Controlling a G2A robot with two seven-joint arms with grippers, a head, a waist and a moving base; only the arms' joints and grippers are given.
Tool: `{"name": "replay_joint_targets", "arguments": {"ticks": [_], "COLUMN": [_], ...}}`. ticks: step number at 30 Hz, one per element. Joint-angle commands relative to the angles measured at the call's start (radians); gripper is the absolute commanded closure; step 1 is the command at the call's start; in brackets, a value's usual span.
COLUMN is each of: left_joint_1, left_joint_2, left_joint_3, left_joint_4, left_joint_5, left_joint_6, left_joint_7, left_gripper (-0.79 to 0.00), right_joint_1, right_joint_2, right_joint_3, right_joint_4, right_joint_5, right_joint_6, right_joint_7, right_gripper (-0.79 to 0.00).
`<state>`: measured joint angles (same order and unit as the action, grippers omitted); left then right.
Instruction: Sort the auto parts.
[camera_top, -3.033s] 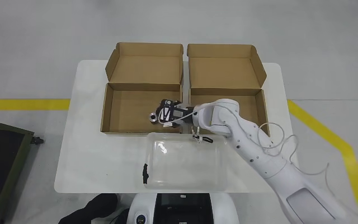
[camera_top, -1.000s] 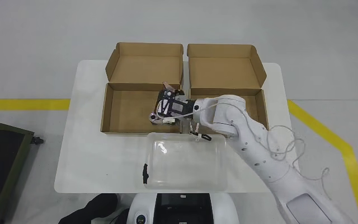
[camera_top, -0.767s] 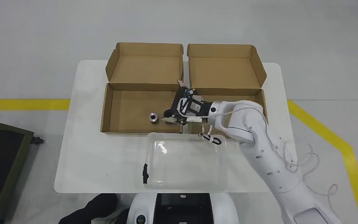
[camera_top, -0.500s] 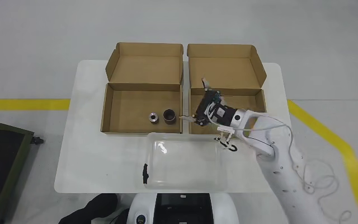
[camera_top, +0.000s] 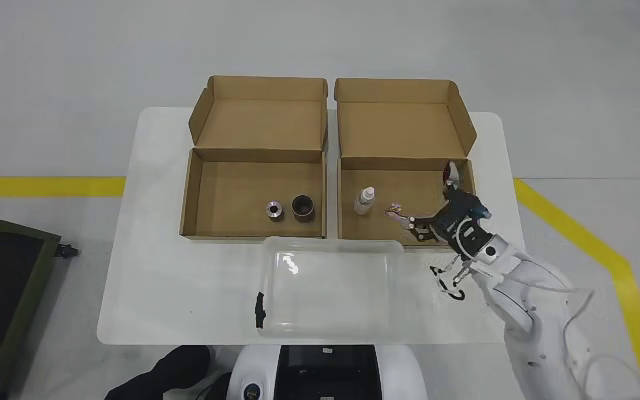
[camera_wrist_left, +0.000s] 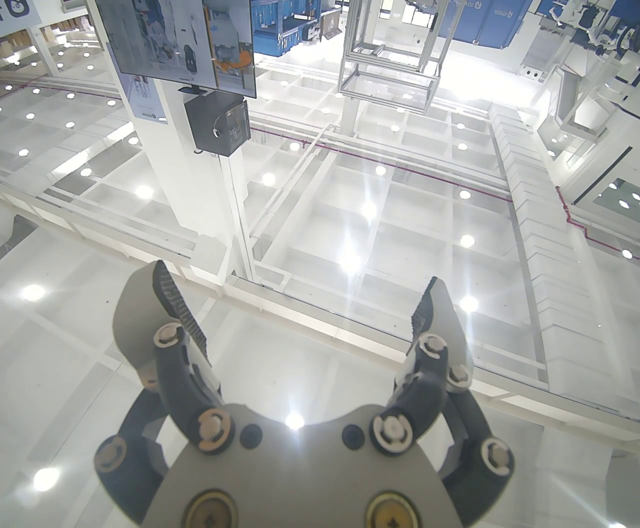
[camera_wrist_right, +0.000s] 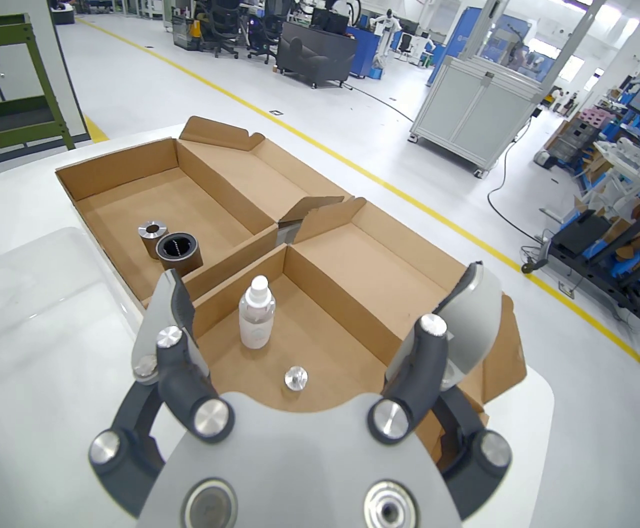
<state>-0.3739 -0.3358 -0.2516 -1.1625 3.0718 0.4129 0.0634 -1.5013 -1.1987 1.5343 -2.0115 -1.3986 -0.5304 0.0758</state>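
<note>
Looks pretty much done to me. The left box (camera_top: 230, 200) has a small metal cylinder (camera_top: 272, 210) and a dark ring (camera_top: 303, 206) standing just beside each other near its front right corner. The right box (camera_top: 400, 185) has a little bottle (camera_top: 364, 200) standing upright, with a small metal knob (camera_top: 394, 209) near it on the box floor. The right gripper (camera_wrist_right: 325, 285) is spread wide with nothing in it, hanging over the right end of that box. The left gripper (camera_wrist_left: 300, 295) is also wide with nothing in it, pointed up at the ceiling. Every part I can spot is already boxed. The clear tray (camera_top: 335, 290) on the counter (camera_top: 160, 260) is probably where they came from, so I'd guess little or nothing is left.
</note>
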Motion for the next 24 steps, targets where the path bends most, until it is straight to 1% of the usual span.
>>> {"name": "replay_joint_targets", "arguments": {"ticks": [1,6,12,19,24], "left_joint_1": [0.000,0.000,0.000,0.000,0.000], "left_joint_2": [0.000,0.000,0.000,0.000,0.000], "left_joint_3": [0.000,0.000,0.000,0.000,0.000], "left_joint_4": [0.000,0.000,0.000,0.000,0.000], "left_joint_5": [0.000,0.000,0.000,0.000,0.000], "left_joint_6": [0.000,0.000,0.000,0.000,0.000], "left_joint_7": [0.000,0.000,0.000,0.000,0.000], "left_gripper": [-0.785,-0.785,-0.785,-0.785,-0.785], "right_joint_1": [-0.040,-0.129,-0.210,-0.293,-0.340], "right_joint_2": [0.003,0.009,0.014,0.018,0.019], "right_joint_3": [0.029,0.102,0.172,0.250,0.282], "right_joint_4": [-0.009,-0.031,-0.044,-0.058,-0.060], "right_joint_5": [-0.002,0.005,0.023,0.023,0.023], "right_joint_6": [0.004,0.010,0.015,0.023,0.042], "right_joint_7": [-0.026,-0.068,-0.113,-0.172,-0.206], "right_gripper": [-0.785,-0.785,-0.785,-0.785,-0.785]}}
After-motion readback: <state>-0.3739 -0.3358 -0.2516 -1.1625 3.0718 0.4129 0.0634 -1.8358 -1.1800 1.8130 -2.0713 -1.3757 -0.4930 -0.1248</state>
